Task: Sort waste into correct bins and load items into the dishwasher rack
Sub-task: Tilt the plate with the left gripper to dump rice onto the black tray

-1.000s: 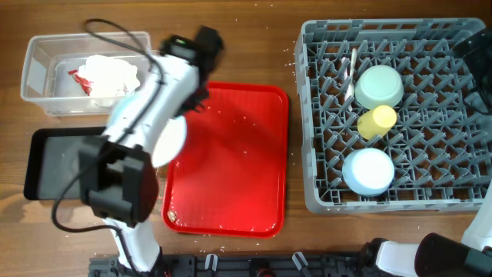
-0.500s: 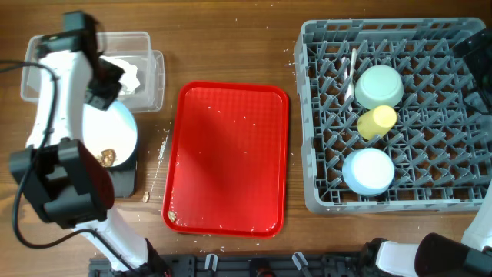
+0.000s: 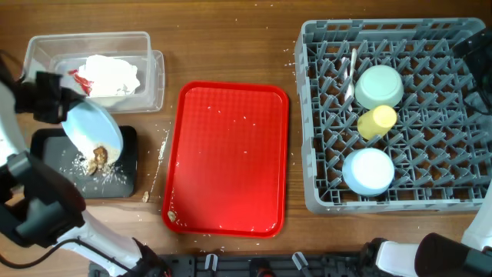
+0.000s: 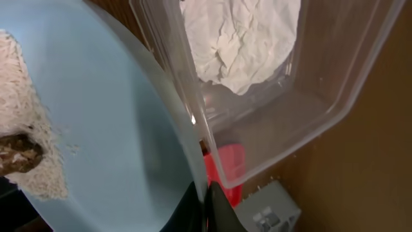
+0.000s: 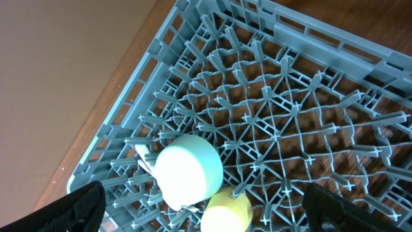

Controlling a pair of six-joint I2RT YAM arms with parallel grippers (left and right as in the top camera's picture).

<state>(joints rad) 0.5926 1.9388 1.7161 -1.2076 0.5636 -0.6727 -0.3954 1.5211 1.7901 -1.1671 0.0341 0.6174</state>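
My left gripper is shut on the rim of the pale blue plate and holds it tilted over the black tray. Brown and whitish food scraps sit at the plate's low edge, and crumbs lie on the tray. In the left wrist view the fingers pinch the plate beside the clear tub. The tub holds white napkins and a red wrapper. My right gripper is open and empty above the grey rack.
The rack holds a green bowl, a yellow cup, a blue bowl and white cutlery. A flat red tray lies mid-table. Crumbs are scattered on the wood beside the black tray.
My left arm has swung the plate from the red tray's left edge out over the black tray and tilted it. Scraps have slid to its low edge and crumbs have landed on the tray.
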